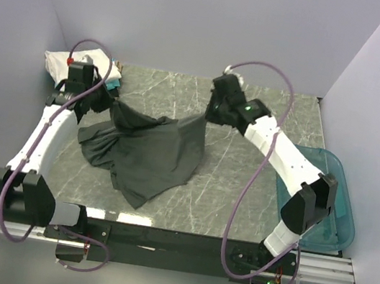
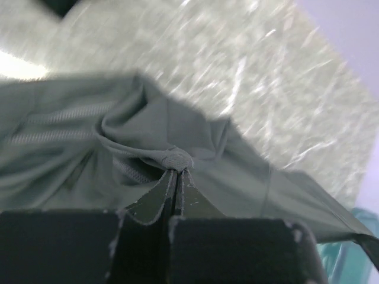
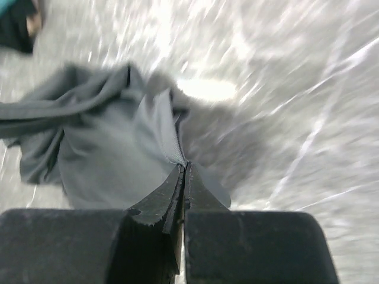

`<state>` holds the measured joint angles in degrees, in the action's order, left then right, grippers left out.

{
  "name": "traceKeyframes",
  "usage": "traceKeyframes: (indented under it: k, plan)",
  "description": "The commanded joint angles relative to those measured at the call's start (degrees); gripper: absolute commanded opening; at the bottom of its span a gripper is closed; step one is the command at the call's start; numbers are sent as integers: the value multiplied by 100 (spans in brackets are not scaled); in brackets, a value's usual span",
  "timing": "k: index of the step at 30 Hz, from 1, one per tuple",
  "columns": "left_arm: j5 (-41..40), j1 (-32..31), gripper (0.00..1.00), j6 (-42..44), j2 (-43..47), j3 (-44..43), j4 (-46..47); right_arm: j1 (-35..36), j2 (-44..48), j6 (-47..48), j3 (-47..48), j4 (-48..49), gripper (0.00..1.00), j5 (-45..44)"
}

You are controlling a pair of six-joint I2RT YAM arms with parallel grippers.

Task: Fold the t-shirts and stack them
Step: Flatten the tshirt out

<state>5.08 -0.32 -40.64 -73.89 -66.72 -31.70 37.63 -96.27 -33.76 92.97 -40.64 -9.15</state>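
Note:
A large dark charcoal-grey t-shirt [image 1: 148,153] lies crumpled across the middle of the marble table, pulled up at two corners. My left gripper [image 1: 112,106] is shut on its left upper edge, and the left wrist view shows a bunched fold of the t-shirt [image 2: 177,158] pinched at the gripper [image 2: 177,173] tips. My right gripper [image 1: 209,116] is shut on the right upper edge; in the right wrist view a hem of the t-shirt [image 3: 169,142] runs into the gripper [image 3: 185,167] tips. Folded white and teal t-shirts [image 1: 79,65] sit at the back left corner, partly behind the left arm.
A translucent blue plastic tub [image 1: 333,202] stands at the table's right edge under the right arm's elbow. Purple walls close in the back and both sides. Cables loop above each arm.

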Motion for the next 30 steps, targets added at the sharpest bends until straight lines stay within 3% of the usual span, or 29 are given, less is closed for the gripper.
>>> traceKeyframes:
  k: [1,8,12,15,18,23,30]
  plan:
    - [448,14,0,-102,-361,-787,867,-543,117,712,747,-453,0,-447]
    - [854,-82,1,-5,-1259,-2546,1158,-1660,-172,1240,2654,-401,0,132]
    - [907,-100,0,-31,-1470,-3582,1158,-1934,-340,1494,3876,-304,0,343]
    - [837,-100,0,-145,-1331,-3830,1289,-2013,-182,1662,4396,-24,0,335]
    - [653,-100,1,-251,-726,-3639,1579,-2005,335,1811,4204,486,0,256]
    - [275,-100,1,-339,382,-2857,1878,-2005,1627,1961,3106,1390,0,133]
    - [-95,-100,1,-191,2200,-1889,1712,-1978,3078,2049,2226,1788,0,202]
